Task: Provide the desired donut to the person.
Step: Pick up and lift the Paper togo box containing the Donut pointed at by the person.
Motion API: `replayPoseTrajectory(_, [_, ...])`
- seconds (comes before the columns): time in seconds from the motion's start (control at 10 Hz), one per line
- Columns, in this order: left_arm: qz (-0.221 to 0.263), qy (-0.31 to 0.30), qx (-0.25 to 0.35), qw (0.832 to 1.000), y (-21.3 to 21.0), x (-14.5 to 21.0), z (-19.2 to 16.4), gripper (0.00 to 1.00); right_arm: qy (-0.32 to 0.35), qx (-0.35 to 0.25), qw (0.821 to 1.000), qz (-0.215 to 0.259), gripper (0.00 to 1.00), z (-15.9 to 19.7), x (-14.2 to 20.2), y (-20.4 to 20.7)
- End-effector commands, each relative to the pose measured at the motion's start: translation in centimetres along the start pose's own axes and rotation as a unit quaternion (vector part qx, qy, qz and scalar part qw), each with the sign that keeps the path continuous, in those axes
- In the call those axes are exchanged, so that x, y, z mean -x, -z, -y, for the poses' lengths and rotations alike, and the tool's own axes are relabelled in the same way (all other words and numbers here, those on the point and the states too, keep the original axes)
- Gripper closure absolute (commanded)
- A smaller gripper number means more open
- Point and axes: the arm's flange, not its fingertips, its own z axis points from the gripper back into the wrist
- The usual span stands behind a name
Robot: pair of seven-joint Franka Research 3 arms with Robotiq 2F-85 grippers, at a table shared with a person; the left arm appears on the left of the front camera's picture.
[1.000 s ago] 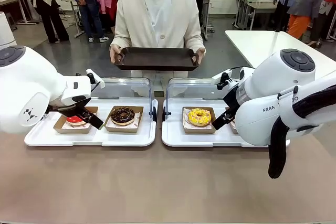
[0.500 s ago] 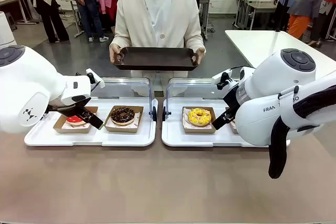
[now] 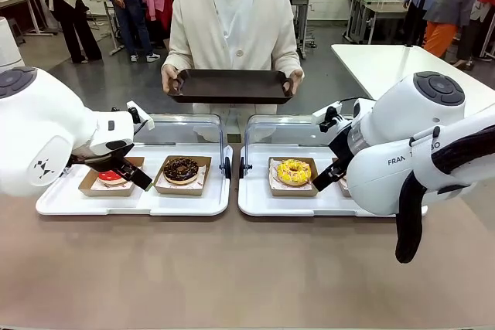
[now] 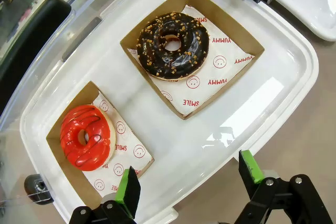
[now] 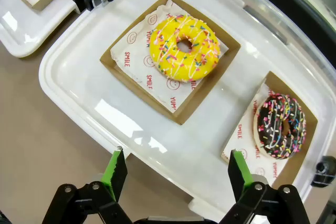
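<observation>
Your left tool (image 4: 189, 174) jaws apart, red donut (image 4: 86, 137) and chocolate donut (image 4: 173, 45) just ahead; right tool (image 5: 177, 158) apart too, yellow donut (image 5: 184, 48) ahead. The person (image 3: 232, 13) holds out a dark tray (image 3: 230, 85); pinch the wanted one's cardboard box (image 4: 231, 27) wall, not icing.

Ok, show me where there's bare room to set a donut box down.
The dark tray the person holds is bare, as is the table on the robot's side of the left white tray and right white tray. Both are crowded, two boxed donuts each.
</observation>
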Motion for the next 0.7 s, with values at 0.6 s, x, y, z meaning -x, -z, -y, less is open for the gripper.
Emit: replayPoseTrajectory(0.6, [0.005,-0.012,-0.010,1.000,-12.0,-1.1,-1.6,0.00,0.018,0.008,1.000,0.022,0.00,2.1,1.5,-13.6])
